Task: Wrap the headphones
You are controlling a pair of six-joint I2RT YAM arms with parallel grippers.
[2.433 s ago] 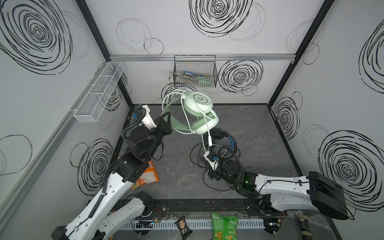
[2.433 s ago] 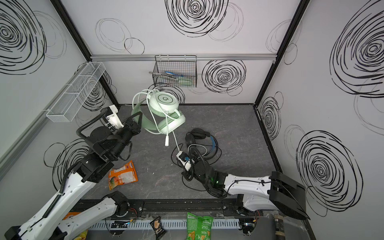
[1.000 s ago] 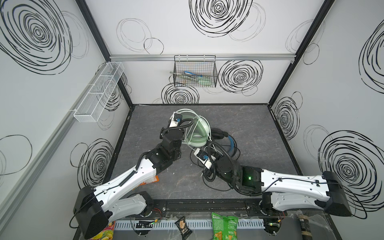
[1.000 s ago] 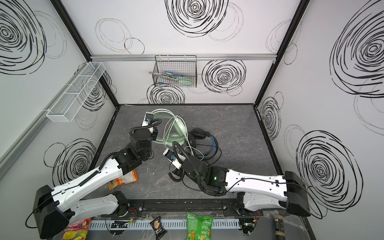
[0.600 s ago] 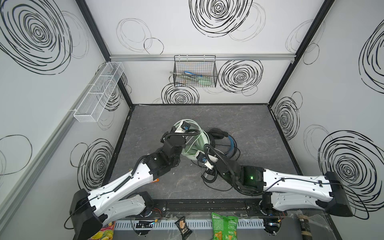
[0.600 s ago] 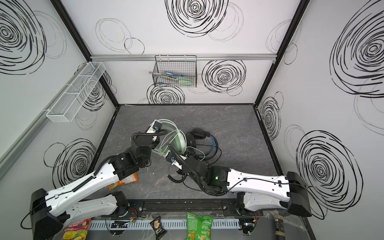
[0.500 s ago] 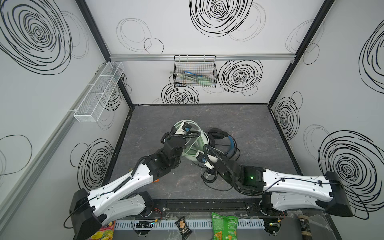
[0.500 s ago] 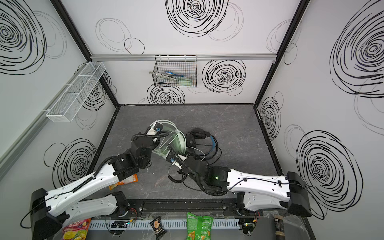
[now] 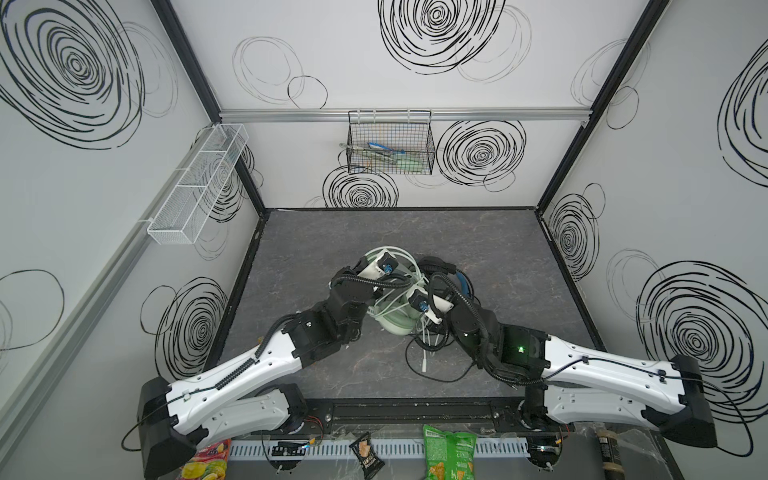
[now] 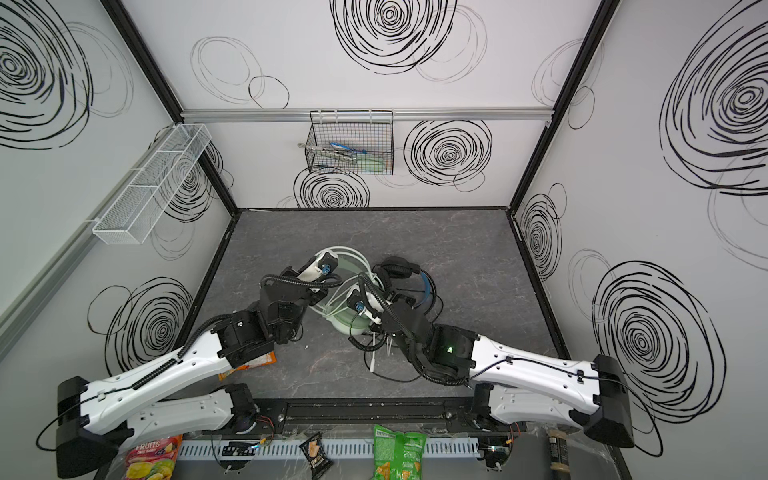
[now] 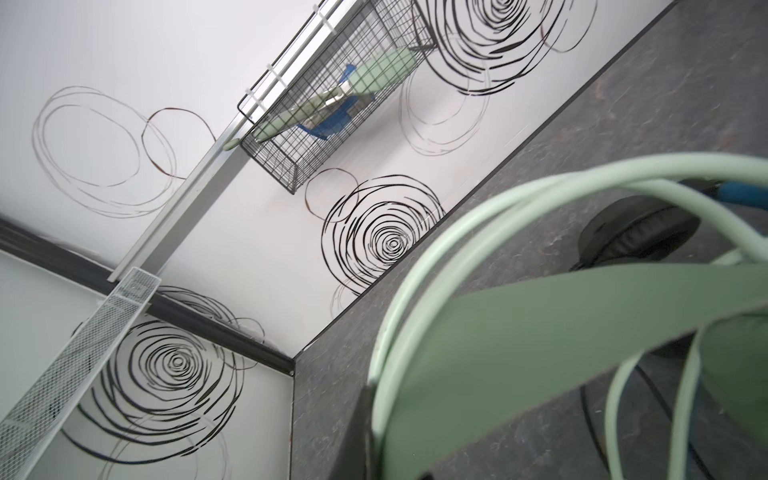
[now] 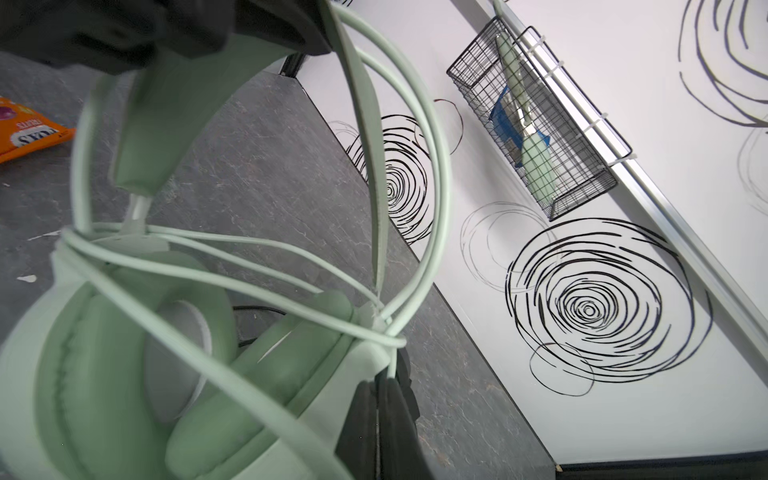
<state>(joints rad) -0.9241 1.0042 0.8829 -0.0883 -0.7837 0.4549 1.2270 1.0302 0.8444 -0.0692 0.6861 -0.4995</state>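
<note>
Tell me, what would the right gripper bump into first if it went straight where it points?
Most likely the mint-green headset: the right gripper is shut on its cable, an ear cup just ahead, though depth is unclear.

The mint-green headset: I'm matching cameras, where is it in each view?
In a top view: mint-green headset, mid-floor, picture centre.
In a top view: mint-green headset, mid-floor, just left of centre.
Left wrist: mint-green headset, headband close up.
Right wrist: mint-green headset, earcups close up.
Shared: black wire basket on back wall.

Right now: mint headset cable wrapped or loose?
Partly wrapped: cable loops cross the mint headset earcups; its free end lies loose on the mat.
</note>
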